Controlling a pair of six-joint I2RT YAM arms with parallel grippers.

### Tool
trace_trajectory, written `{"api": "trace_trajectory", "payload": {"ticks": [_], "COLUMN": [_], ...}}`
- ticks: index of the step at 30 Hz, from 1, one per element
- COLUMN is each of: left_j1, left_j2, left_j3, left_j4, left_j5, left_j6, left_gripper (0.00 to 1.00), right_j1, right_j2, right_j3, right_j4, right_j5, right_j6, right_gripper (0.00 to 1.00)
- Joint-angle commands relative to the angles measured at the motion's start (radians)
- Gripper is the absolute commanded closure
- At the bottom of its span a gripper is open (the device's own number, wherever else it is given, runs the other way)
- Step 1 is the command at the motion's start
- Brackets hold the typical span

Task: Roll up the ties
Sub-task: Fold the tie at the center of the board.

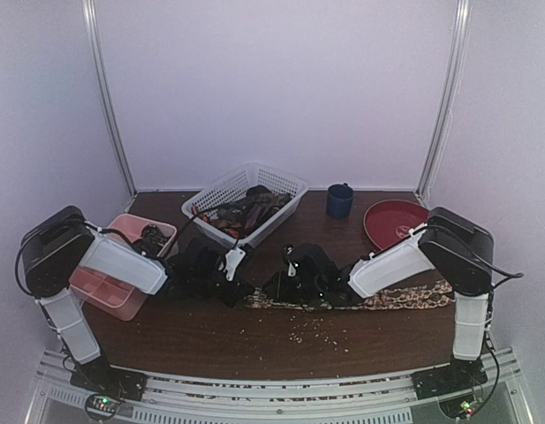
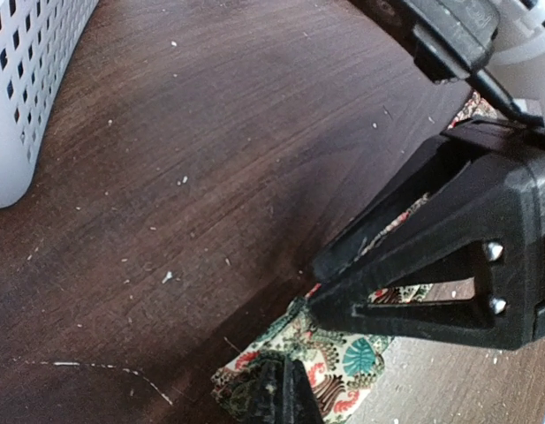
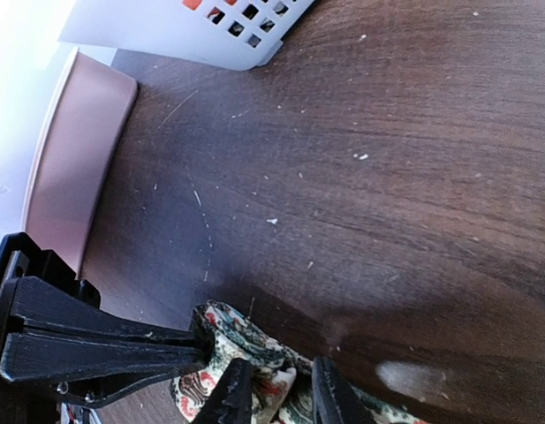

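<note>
**Table** (image 1: pixel 210 340): dark wood, flecked with pale crumbs.

**Left arm** (image 1: pixel 122 262): the upper link rises from its base to a high elbow at the left edge. The forearm slopes down and inward to the table's middle.

**Right arm** (image 1: pixel 391 262): mirrored, with a high elbow on the right and the forearm sloping down and inward. The two wrists meet almost tip to tip near centre.

**White basket** (image 1: pixel 285 181): rear centre, holding a heap of dark ties (image 1: pixel 246 210).

**Pink tray** (image 1: pixel 122 305): left side, beneath the left forearm.

**Patterned tie** (image 1: pixel 396 299): lies flat on the table from centre out to the right, passing under the right forearm.

**Left gripper** (image 2: pixel 279 393): jaws closed, pinching the patterned tie's left end.

**Right gripper** (image 3: pixel 281 371): low over the table just beside the left gripper. Its fingers are narrowly apart with tie fabric between them; whether they press it cannot be told.
</note>
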Motion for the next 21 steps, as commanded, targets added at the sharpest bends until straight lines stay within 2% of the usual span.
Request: {"api": "trace_trajectory", "payload": {"ticks": [1,15,21], "left_j1": [-0.011,-0.031,-0.031], "left_j2": [0.008,0.009,-0.053], "left_j3": [-0.023,-0.041,-0.013], "left_j4": [0.064,0.096,-0.023], "left_j5": [-0.004,-0.021,-0.134], "left_j6": [-0.009,-0.050,-0.104], "left_gripper": [1.00,1.00,0.99], "right_j1": [0.021,0.068,0.068], "right_j2": [-0.071,0.008,0.027], "right_j3": [0.027,0.092,0.038], "right_j4": [-0.121,-0.235,-0.198], "right_j5": [0.064,0.081,0.090], "right_j6": [-0.017,-0.034,-0.057], "right_gripper": [0.75,0.83,0.88]}}
